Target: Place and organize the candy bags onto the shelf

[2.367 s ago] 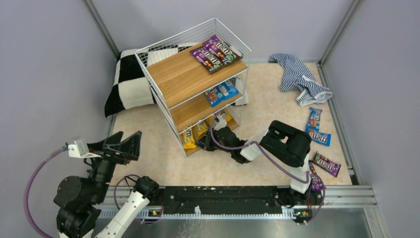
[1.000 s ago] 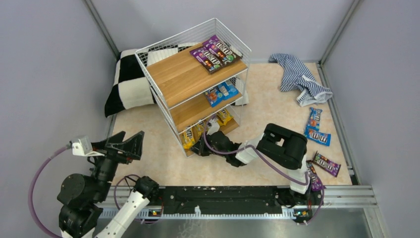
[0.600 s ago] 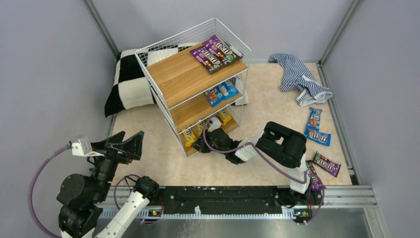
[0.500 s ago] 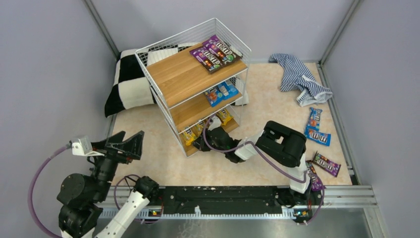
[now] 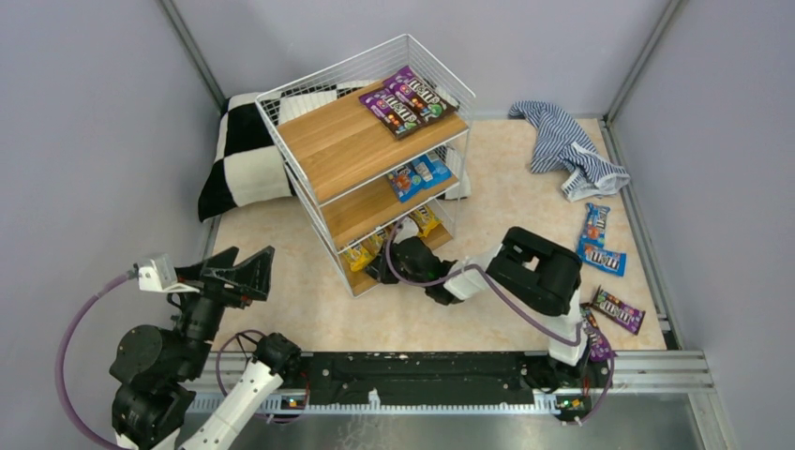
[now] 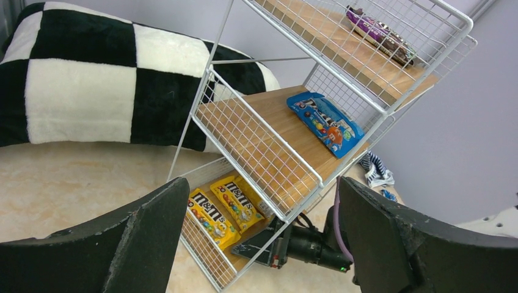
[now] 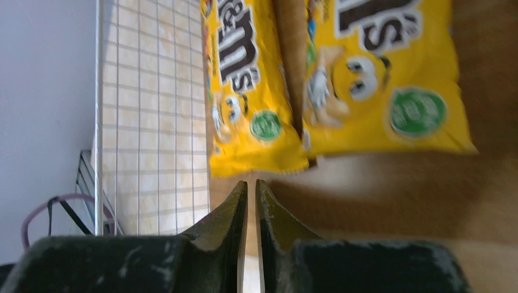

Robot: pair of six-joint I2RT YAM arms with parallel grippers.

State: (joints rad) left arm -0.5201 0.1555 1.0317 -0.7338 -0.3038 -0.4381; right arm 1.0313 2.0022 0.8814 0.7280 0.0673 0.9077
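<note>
The shelf [image 5: 323, 148] stands at the back centre with purple bags [image 5: 407, 99] on its top board, blue bags [image 5: 419, 174] on the middle board and yellow bags [image 5: 361, 251] on the bottom board. My right gripper [image 5: 382, 267] reaches into the bottom tier. In the right wrist view it [image 7: 251, 183] is shut and empty, its tips just short of two yellow bags [image 7: 250, 91] lying side by side. My left gripper [image 5: 225, 272] is open and empty at the near left. In the left wrist view it [image 6: 259, 244] looks at the shelf [image 6: 262, 143].
Loose blue bags [image 5: 596, 239] and purple bags [image 5: 616, 309] lie on the floor at the right. A striped cloth [image 5: 565, 148] lies at the back right. A checkered cushion [image 5: 242, 155] sits behind the shelf on the left. Grey walls enclose the area.
My right gripper has pushed further into the bottom tier, and the yellow bags have slid deeper along the board. The left arm has barely moved.
</note>
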